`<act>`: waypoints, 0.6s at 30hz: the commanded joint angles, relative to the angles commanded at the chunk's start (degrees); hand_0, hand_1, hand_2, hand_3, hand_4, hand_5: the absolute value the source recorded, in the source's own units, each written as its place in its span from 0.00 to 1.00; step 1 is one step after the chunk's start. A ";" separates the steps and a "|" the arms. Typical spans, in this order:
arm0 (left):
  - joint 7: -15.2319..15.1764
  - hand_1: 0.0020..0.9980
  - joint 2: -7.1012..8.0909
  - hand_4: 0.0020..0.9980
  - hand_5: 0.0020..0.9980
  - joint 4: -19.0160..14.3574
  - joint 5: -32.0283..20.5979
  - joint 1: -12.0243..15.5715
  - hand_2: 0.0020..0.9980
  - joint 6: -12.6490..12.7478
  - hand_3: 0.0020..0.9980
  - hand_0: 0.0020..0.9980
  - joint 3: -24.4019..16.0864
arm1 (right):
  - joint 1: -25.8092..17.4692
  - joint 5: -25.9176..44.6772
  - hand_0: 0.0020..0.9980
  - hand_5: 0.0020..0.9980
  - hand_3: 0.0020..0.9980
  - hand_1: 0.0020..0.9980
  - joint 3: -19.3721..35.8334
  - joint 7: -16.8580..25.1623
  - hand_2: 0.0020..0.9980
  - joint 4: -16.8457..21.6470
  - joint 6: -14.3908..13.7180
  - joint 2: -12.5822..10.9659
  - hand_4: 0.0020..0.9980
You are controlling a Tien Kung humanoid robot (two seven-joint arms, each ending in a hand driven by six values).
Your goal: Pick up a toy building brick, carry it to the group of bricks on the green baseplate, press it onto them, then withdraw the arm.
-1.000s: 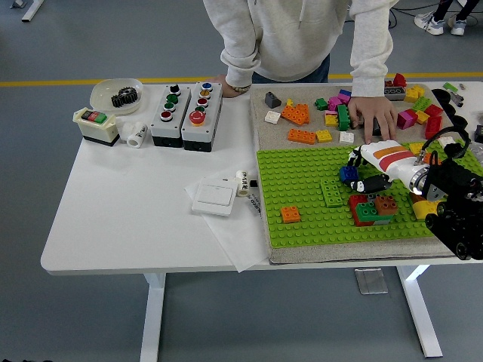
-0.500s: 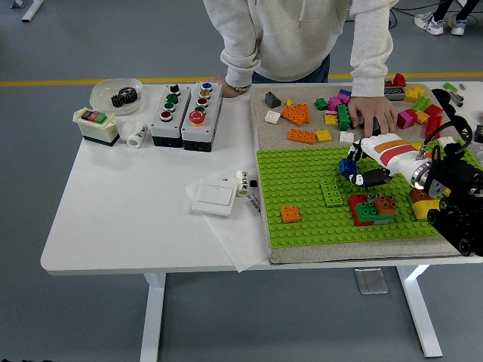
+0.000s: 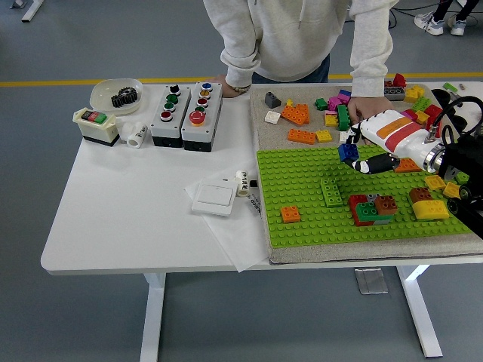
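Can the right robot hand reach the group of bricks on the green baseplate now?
Probably yes: the right robot hand holds a blue brick just above the brick group, with only bare baseplate between them.

Single head view, high, robot's side, facing forward-down over white table point(image 3: 136, 219).

desk point(image 3: 136, 219): white
baseplate point(image 3: 302, 192): bright green w/ studs, we see it on a beige mat point(image 3: 260, 113)
right hand point(image 3: 361, 154): white shell w/ orange + red stripes, black fingers
brick in hand point(image 3: 348, 151): blue
group of bricks point(image 3: 372, 209): red, green, brown
lone brick point(image 3: 290, 214): orange
flat brick point(image 3: 331, 191): green
person's top point(image 3: 294, 38): light grey
floor line point(image 3: 75, 81): yellow on grey
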 joint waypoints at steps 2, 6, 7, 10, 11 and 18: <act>0.01 0.74 0.05 0.68 0.59 0.04 0.24 0.12 0.74 0.00 0.60 0.77 -0.22 | -0.02 -1.52 0.52 0.45 0.51 0.54 -0.55 -0.96 0.57 2.89 1.14 -1.47 0.70; 0.02 0.74 0.13 0.68 0.59 0.09 0.48 0.32 0.74 -0.02 0.60 0.77 -0.36 | -0.13 -4.76 0.52 0.45 0.52 0.54 -1.83 -3.15 0.57 8.76 3.75 -4.50 0.70; 0.03 0.74 0.14 0.68 0.59 0.11 0.58 0.37 0.74 -0.02 0.60 0.77 -0.46 | -0.16 -5.59 0.52 0.45 0.52 0.54 -2.12 -3.82 0.57 10.17 4.49 -5.16 0.70; 0.04 0.74 0.15 0.68 0.59 0.13 0.79 0.50 0.74 -0.05 0.60 0.77 -0.62 | -0.15 -7.34 0.52 0.45 0.52 0.54 -2.75 -5.29 0.57 13.06 6.21 -6.31 0.70; 0.03 0.74 0.15 0.68 0.59 0.14 0.82 0.55 0.74 -0.06 0.60 0.77 -0.63 | -0.12 -8.26 0.52 0.45 0.52 0.54 -2.98 -6.10 0.57 14.33 7.26 -6.79 0.70; -0.02 0.74 0.21 0.68 0.59 0.15 0.66 0.62 0.74 -0.04 0.60 0.77 -0.50 | -0.21 -10.50 0.52 0.46 0.52 0.54 -3.11 -9.46 0.57 18.23 12.30 -8.19 0.70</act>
